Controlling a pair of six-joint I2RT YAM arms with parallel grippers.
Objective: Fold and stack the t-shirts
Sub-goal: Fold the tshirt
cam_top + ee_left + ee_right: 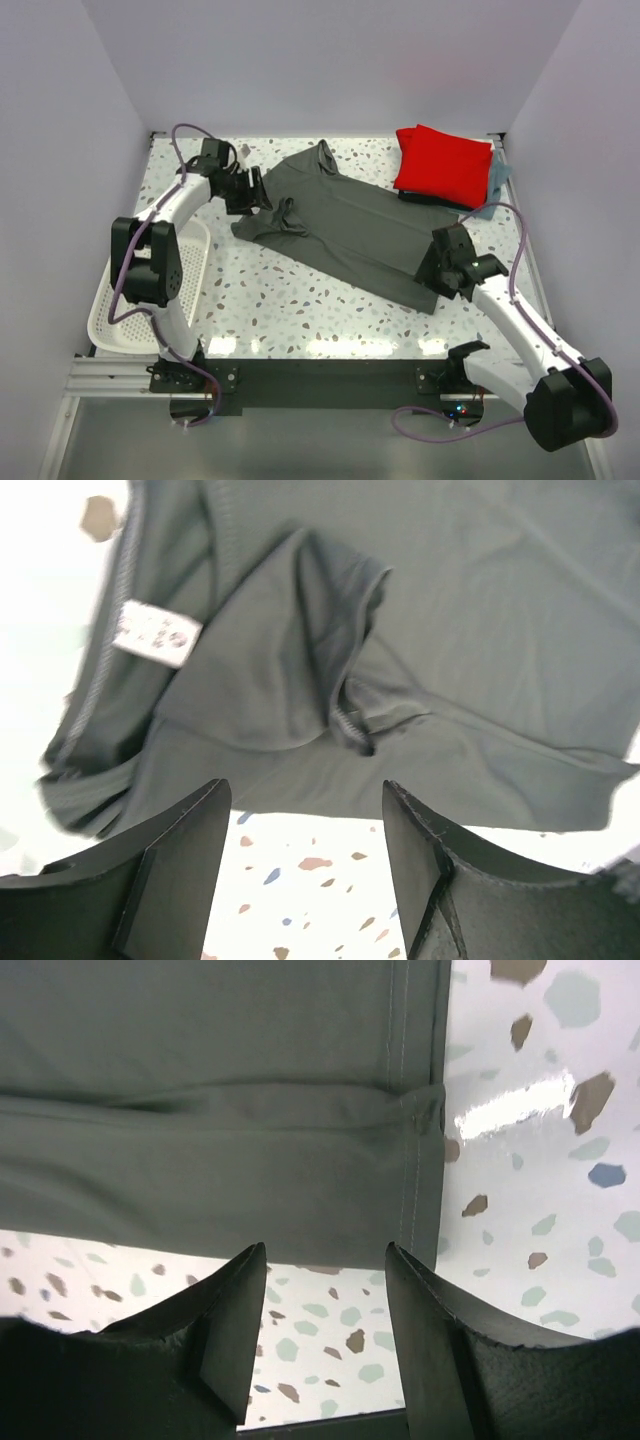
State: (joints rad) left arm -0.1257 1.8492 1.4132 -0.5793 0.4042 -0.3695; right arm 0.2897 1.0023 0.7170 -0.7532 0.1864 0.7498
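Furthest left, a white basket [105, 310] sits at the left edge of the speckled worktop [290, 300], partly hidden by the left arm. Next comes the left tool [256, 190], reached out to the far left part of the dark grey t-shirt [350, 225], by the collar and one sleeve. In the left wrist view its fingers [175, 865] stand apart with mostly bare worktop between them (nothing is pinched), and the tips reach just over the cloth's near edge. Beyond them the sleeve [300, 650] lies rumpled and turned in over the body, and a small white label [155, 633] shows by the neck seam at the left.

The dark grey t-shirt lies flat on the middle of the worktop, on a slant from far left to near right.

At its near right end is the right tool [432, 270], low over the hem corner. Its fingers [230, 1310] are parted too, gripping nothing. The stitched hem [415, 1140] runs just beyond the tips, with a lengthwise fold in the cloth to its left.

In the far right corner the red t-shirt [445, 160] lies folded on top of a stack. A dark layer shows under it, and the light blue-grey t-shirt [497, 185] peeks out at the right (the stack sits near the grey shirt; whether they touch I cannot tell).
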